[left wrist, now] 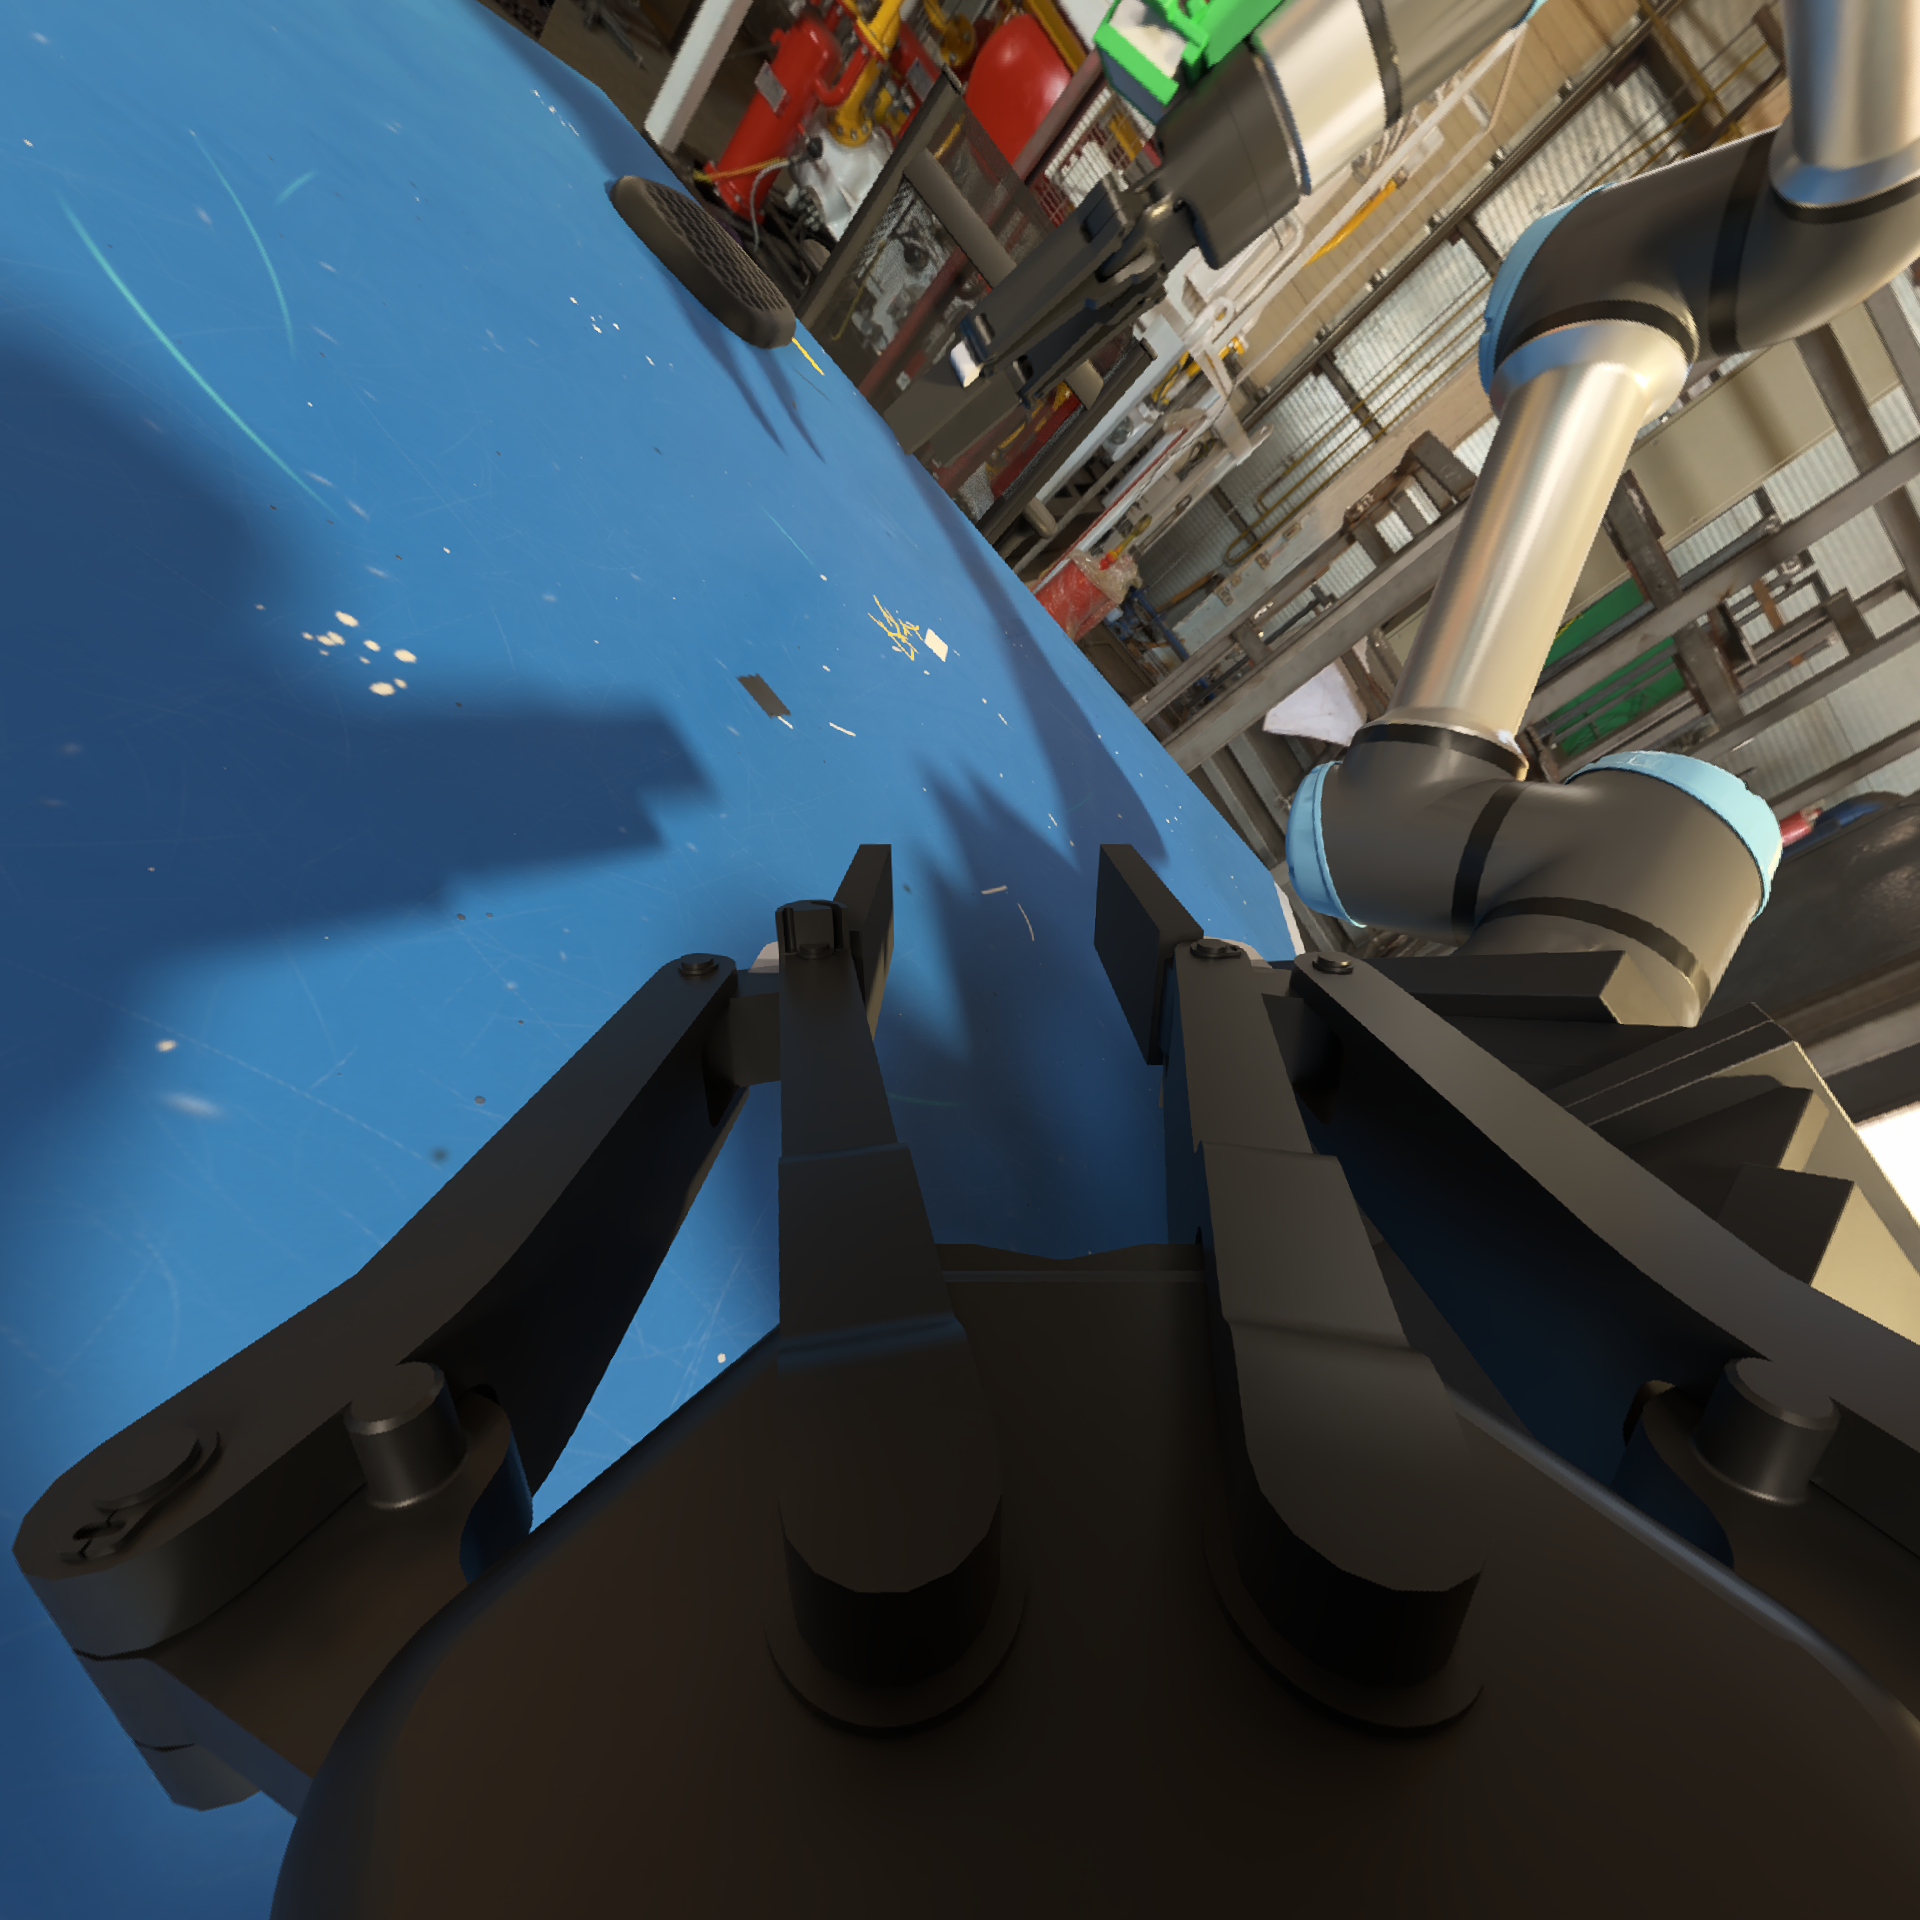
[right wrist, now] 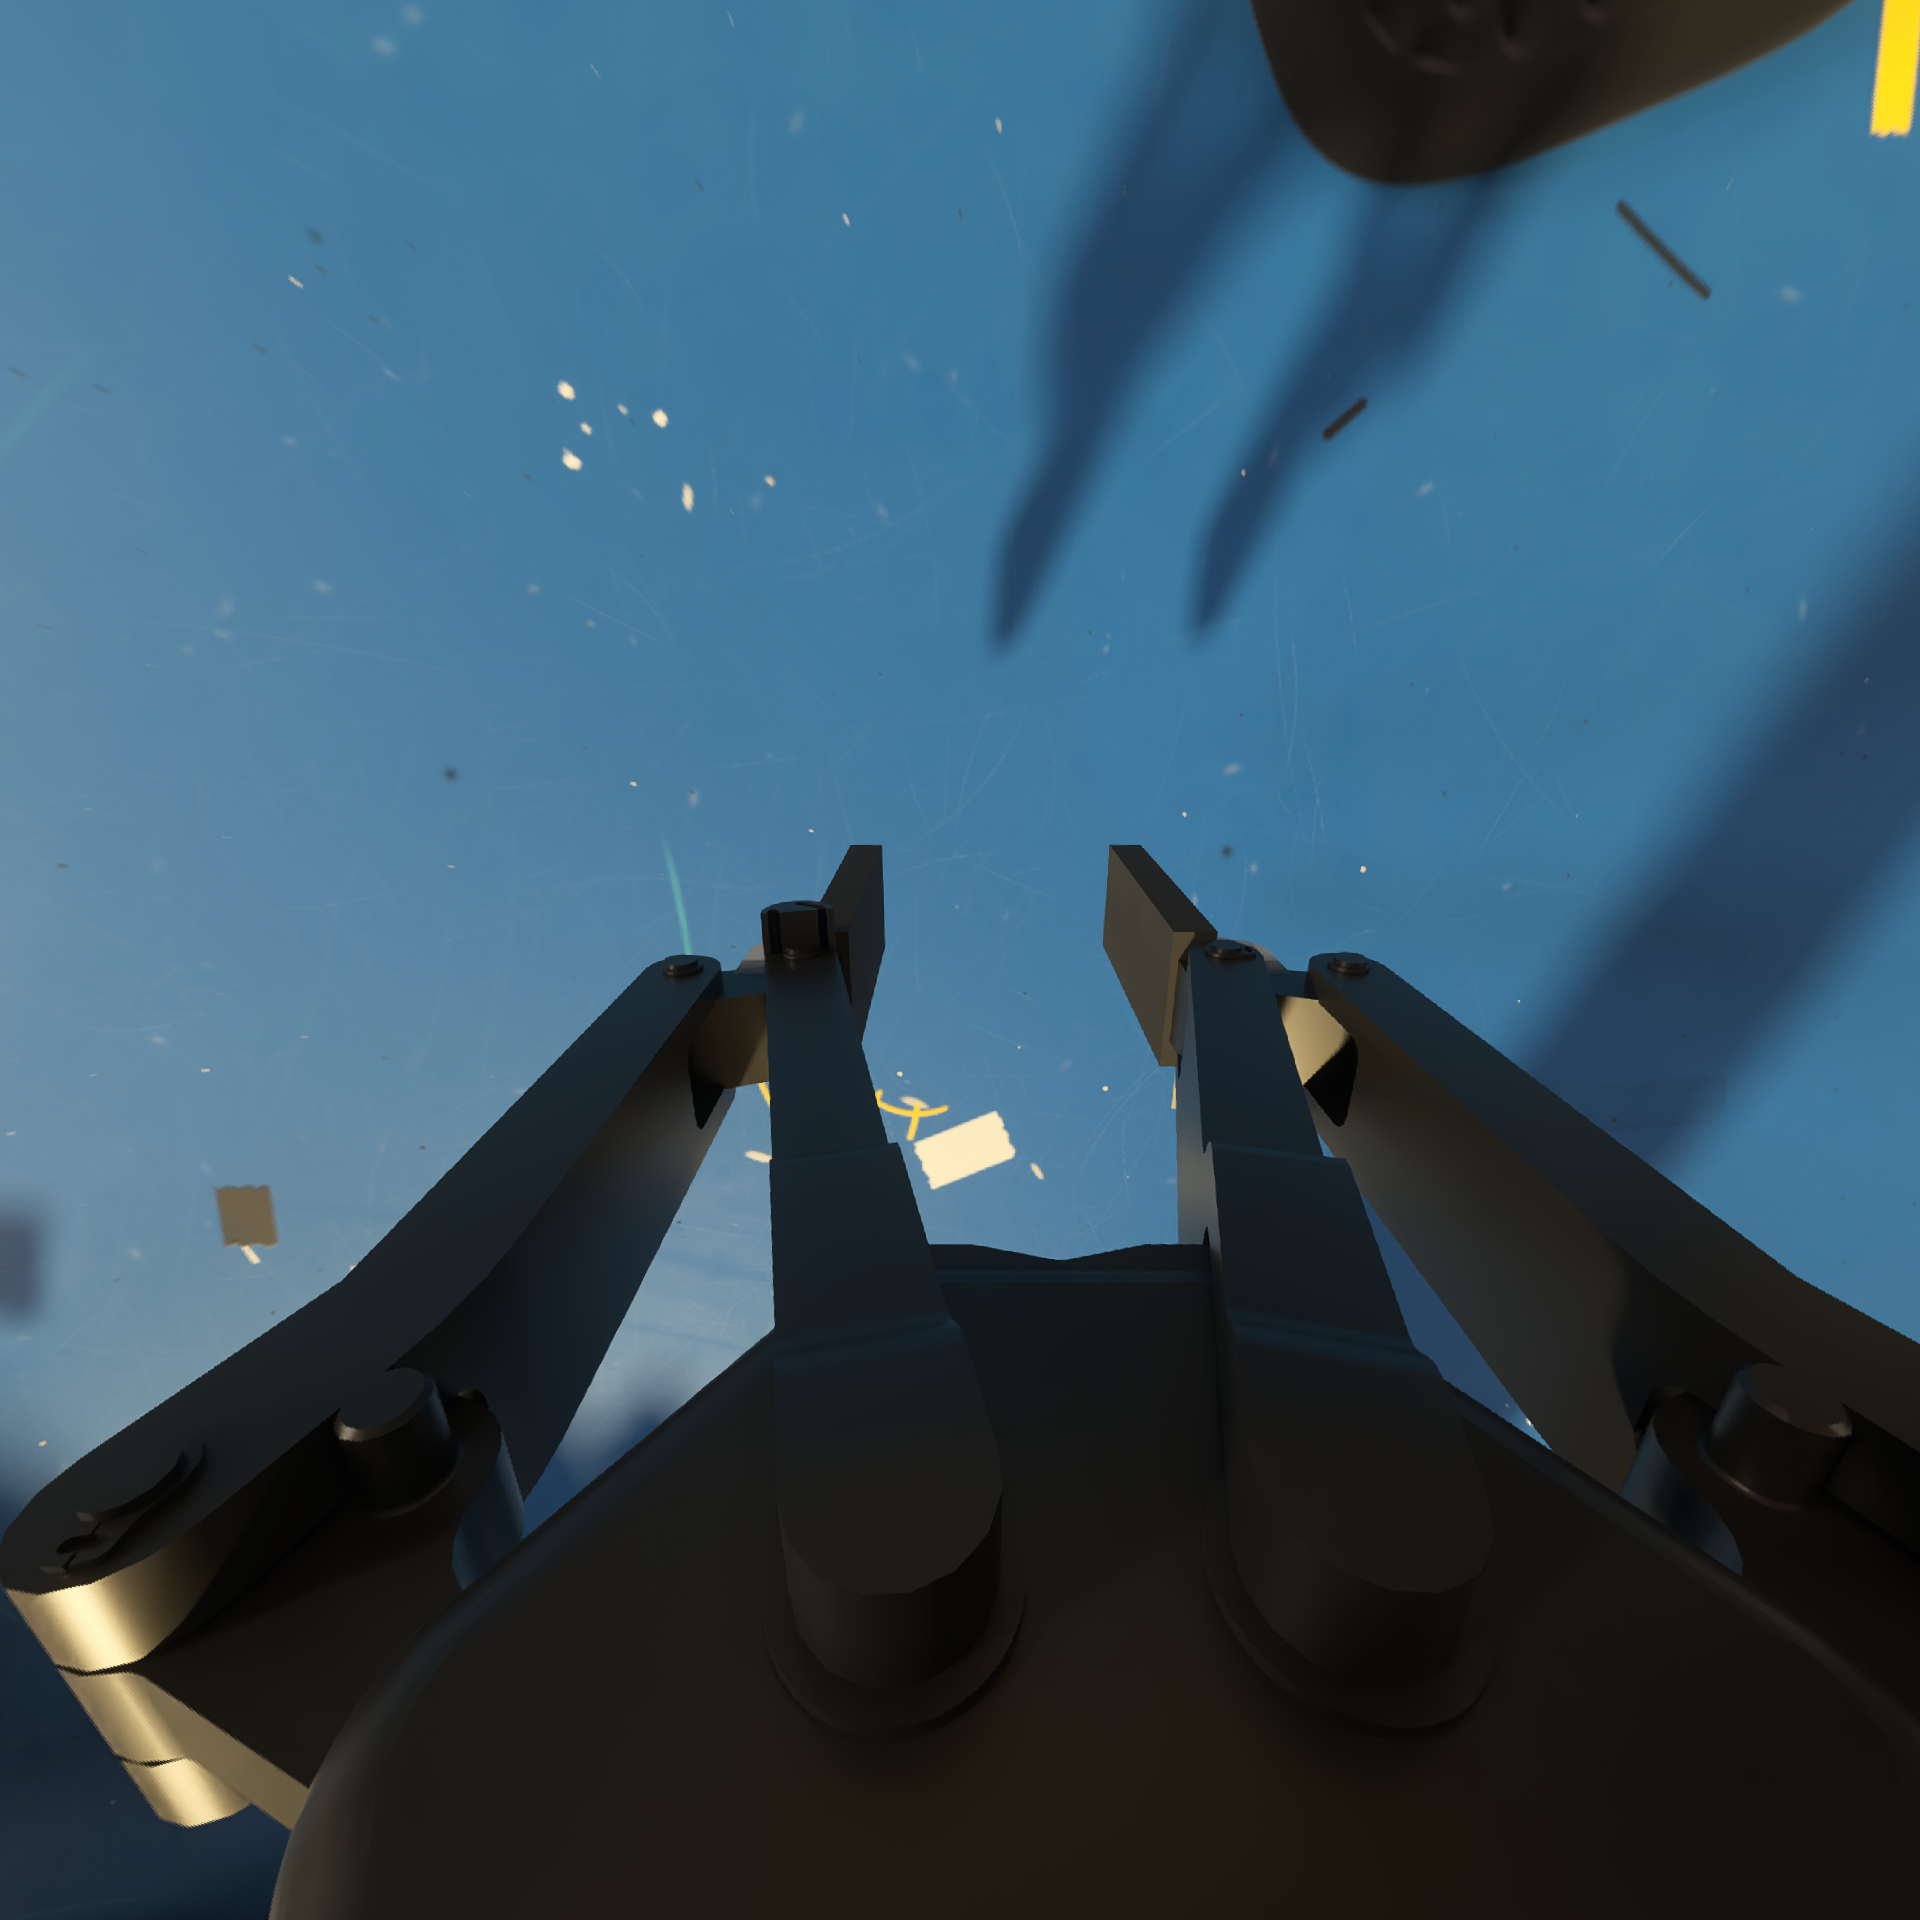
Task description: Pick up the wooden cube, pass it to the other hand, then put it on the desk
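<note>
Two empty parted claws (left wrist: 994, 914) (right wrist: 994, 914) above desk (left wrist: 416, 623)

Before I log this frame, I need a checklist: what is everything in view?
desk: one, blue, scratched and paint-flecked, seen in both views
vent-like oval: one, black, at the desk's far edge
pale patch: one, cream, on the desk between the right jaws
wooden cube: none visible
left gripper: one, black, jaws open and empty
right gripper: one, black, jaws open and empty
other arm: one, silver and black with blue rings, right of the desk
</note>
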